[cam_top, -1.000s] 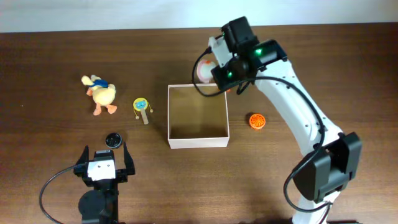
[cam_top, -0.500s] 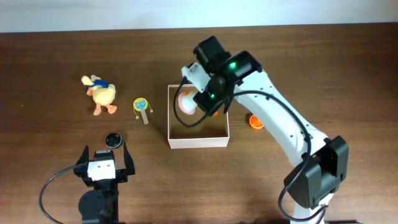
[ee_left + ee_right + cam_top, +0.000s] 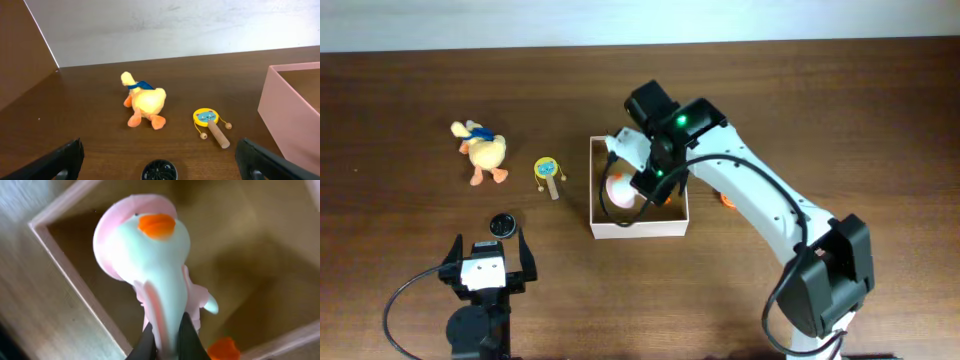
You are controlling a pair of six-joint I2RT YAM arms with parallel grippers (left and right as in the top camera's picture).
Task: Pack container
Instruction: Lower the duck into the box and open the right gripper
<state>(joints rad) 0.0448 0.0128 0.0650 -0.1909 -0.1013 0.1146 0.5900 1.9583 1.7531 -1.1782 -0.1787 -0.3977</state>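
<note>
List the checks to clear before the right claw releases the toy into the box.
1. Right claw shut on the pink-and-white toy: ok.
2. Toy inside the container walls, seen from overhead: ok.
3. Toy touching the container floor: cannot tell.
4. Left claw open and away from the container: ok.
5. Plush duck and rattle packed: not ok, both lie on the table.

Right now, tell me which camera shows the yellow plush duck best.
The left wrist view: the yellow plush duck sits large, whole and unobstructed. Overhead shows it whole but small. The right wrist view misses it.
</note>
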